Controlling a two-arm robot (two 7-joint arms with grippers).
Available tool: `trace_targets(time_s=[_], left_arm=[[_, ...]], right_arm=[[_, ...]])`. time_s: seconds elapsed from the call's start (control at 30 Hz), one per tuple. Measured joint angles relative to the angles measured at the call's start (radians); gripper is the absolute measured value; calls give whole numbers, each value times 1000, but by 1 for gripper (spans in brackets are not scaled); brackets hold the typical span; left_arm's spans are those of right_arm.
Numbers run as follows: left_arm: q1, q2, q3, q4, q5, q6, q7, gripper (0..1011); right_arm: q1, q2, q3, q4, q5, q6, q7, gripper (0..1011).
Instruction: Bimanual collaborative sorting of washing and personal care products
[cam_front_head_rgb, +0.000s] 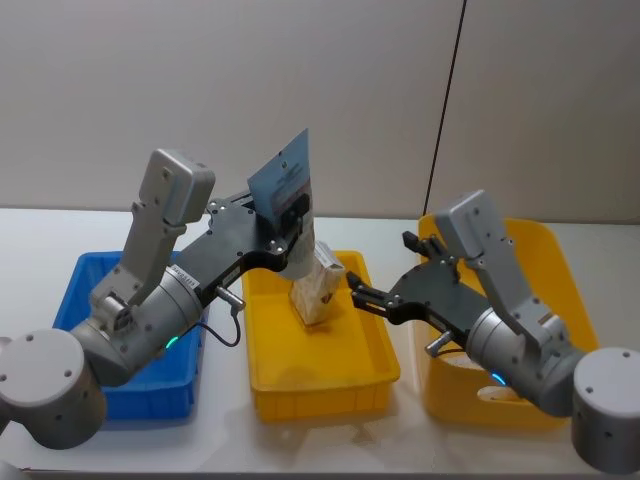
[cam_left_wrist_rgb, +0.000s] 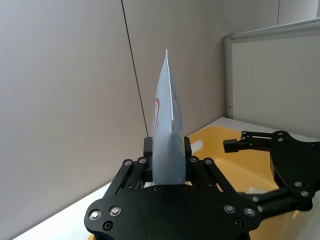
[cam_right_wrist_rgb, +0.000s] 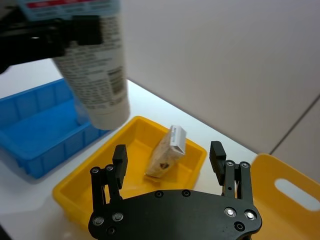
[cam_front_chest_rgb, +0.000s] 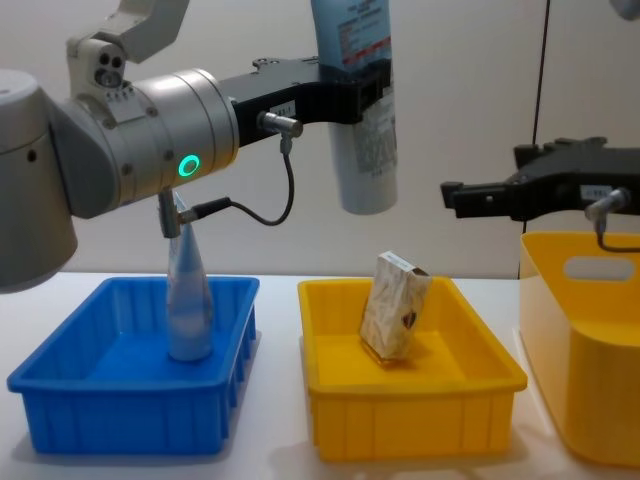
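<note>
Yellow tray (cam_front_chest_rgb: 410, 400): leaning carton (cam_front_chest_rgb: 395, 305). Chest view: tube (cam_front_chest_rgb: 188, 300) upright in blue bin (cam_front_chest_rgb: 120, 410). Left gripper (cam_front_head_rgb: 288, 218) clamps second tube (cam_front_chest_rgb: 360, 130); right gripper (cam_right_wrist_rgb: 168, 151) spread wide.

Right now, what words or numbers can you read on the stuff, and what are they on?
Squeeze tube in the left tool: small print and a red band, too blurred to read.
Beige carton in the middle yellow bin: dark logo, too small to read.
Tube standing in the blue bin: nothing readable.
White sticker on the open right tool: too small to read.
</note>
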Motion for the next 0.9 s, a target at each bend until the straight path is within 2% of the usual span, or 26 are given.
trace_targets(time_s=[0.2, 0.4, 0.9], left_arm=[[0, 0, 1, 0, 0, 0, -1, 261], [-1, -1, 1, 0, 0, 0, -1, 260], [-1, -1, 1, 0, 0, 0, -1, 260]], right_arm=[[44, 34, -37, 13, 3, -6, 82, 1004], [95, 57, -67, 41, 3, -7, 139, 1003], [190, 84, -119, 111, 0, -26, 228, 1004]])
